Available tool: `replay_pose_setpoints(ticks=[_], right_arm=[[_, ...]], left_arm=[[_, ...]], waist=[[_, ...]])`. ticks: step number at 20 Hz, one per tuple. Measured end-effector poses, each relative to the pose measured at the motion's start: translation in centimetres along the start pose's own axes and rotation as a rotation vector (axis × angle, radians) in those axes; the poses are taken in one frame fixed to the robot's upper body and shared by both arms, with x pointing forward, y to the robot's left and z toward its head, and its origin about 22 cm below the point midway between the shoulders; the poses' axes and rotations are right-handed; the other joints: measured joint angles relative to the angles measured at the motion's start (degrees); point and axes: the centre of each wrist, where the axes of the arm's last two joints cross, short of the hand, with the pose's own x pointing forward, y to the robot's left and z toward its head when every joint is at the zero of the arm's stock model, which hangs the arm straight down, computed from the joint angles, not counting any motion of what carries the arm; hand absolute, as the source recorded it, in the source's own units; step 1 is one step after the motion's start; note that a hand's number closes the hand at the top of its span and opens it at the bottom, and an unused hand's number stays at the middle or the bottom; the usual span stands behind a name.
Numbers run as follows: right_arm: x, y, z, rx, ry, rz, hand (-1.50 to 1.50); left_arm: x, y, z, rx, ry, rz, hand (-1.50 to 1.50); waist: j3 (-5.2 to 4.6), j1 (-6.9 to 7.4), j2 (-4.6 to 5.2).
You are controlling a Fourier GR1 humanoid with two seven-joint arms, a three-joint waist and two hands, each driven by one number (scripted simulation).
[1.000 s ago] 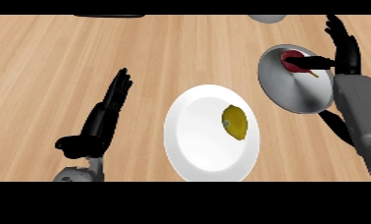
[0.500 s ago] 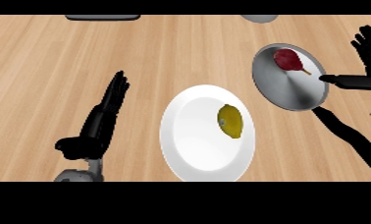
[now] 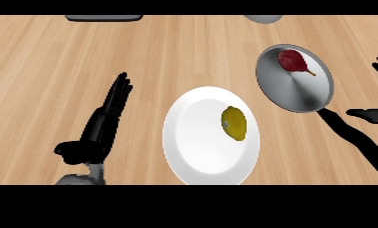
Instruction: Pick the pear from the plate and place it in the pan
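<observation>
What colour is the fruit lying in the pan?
Dark red. The fruit shows in the head view, at the far end of the grey pan.

I've got a light wood-grain counter (image 3: 88, 52) w/ fine streaks. White plate (image 3: 193, 147) carrying a yellow lemon (image 3: 235, 123). Pan (image 3: 295, 89) is silver-grey w/ a black handle (image 3: 351, 134); the pear (image 3: 293, 61) in it is dark red, stem brownish. Left hand (image 3: 100, 127) black, wrist grey. Right hand (image 3: 367, 114) black too.
</observation>
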Motion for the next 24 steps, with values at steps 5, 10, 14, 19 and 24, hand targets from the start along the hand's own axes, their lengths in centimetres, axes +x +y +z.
replay_pose_setpoints(ticks=[5, 10, 14, 19, 24], right_arm=[[0.5, -0.1, 1.3, 0.026, -0.007, 0.022, -1.5], [0.3, -0.3, 3.1, 0.034, -0.005, 0.04, -1.5], [0.3, -0.2, 3.5, 0.023, 0.006, 0.07, -1.5], [0.4, -0.5, 4.1, 0.026, 0.019, 0.104, -1.5], [1.0, -0.8, 4.4, 0.009, -0.005, 0.159, -1.5]], left_arm=[[0.1, 0.4, -0.2, 0.006, 0.006, 0.0, 0.0], [-0.1, 0.3, 0.0, 0.01, 0.0, -0.001, 0.0], [-0.3, 0.2, 0.7, 0.009, -0.005, -0.006, 0.0], [-0.4, 0.2, 0.2, 0.003, 0.003, 0.001, 0.0], [-0.1, 0.5, 0.3, -0.001, 0.005, 0.005, 0.0]], waist=[[0.0, -0.18, -0.06], [-0.01, -0.06, -0.02], [0.01, 0.06, 0.01], [-0.01, 0.09, 0.03], [0.02, 0.09, 0.03]])
